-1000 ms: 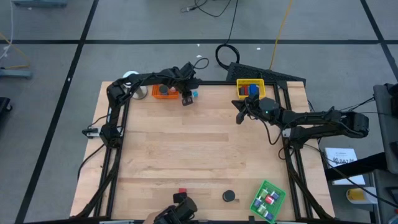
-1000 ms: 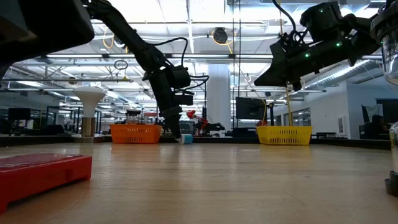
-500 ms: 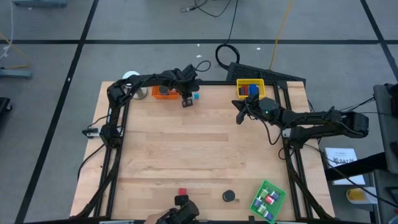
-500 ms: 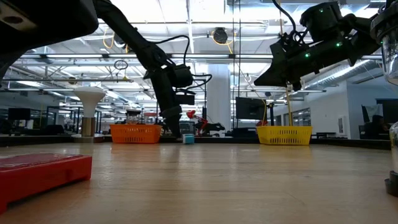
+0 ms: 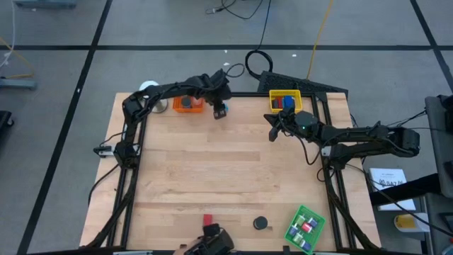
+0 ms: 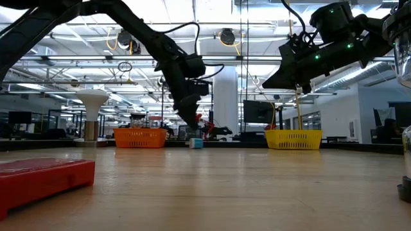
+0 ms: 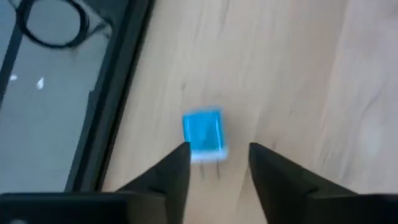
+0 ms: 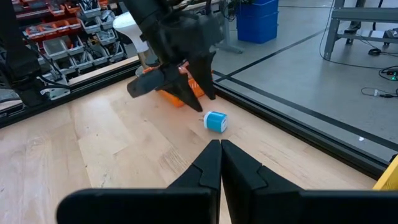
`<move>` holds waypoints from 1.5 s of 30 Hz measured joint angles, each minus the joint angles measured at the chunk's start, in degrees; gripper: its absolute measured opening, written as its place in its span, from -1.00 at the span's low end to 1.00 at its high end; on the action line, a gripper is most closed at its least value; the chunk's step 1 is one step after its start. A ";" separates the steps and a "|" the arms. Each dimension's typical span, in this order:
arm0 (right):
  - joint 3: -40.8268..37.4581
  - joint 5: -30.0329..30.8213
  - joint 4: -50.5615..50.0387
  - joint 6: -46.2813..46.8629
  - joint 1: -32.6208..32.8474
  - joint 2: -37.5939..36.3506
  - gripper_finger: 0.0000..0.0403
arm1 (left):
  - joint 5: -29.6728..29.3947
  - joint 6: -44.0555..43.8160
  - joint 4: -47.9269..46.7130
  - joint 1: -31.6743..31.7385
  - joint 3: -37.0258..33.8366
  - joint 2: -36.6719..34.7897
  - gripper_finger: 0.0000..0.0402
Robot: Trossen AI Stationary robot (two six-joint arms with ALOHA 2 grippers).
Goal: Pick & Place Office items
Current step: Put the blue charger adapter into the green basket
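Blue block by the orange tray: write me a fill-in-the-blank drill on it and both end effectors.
1. The left end effector hangs over the blue block with its fingers ____.
2. The blue block lies on the table beside the ____ tray.
3. The right end effector has its fingers ____.
4. The red block lies at the table's near edge, left of the ____ disc.

Missing words: open; orange; shut; black

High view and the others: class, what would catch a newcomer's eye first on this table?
Most striking is the small blue block lying on the wood at the table's far edge, right in front of the open left gripper, beside the orange tray. The right gripper, fingers together, hangs above the table near the yellow tray. A green tray sits at the near right corner.
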 joint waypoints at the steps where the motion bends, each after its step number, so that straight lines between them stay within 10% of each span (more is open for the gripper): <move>1: 0.00 0.00 0.00 0.00 0.00 0.00 -0.98 | 1.18 -1.07 0.58 0.02 0.14 -0.07 -0.12; 10: 0.00 -0.02 -0.02 0.00 0.00 0.00 -0.98 | 1.72 -2.85 4.74 0.11 -1.91 0.12 0.29; 31: 0.02 -0.04 0.13 0.00 0.02 -0.02 -0.98 | 2.71 -0.64 10.56 0.95 -4.36 2.80 0.31; 45: 0.02 -0.11 0.56 -0.42 0.39 -0.02 -0.98 | 2.97 1.71 9.48 1.17 -4.39 3.34 -0.26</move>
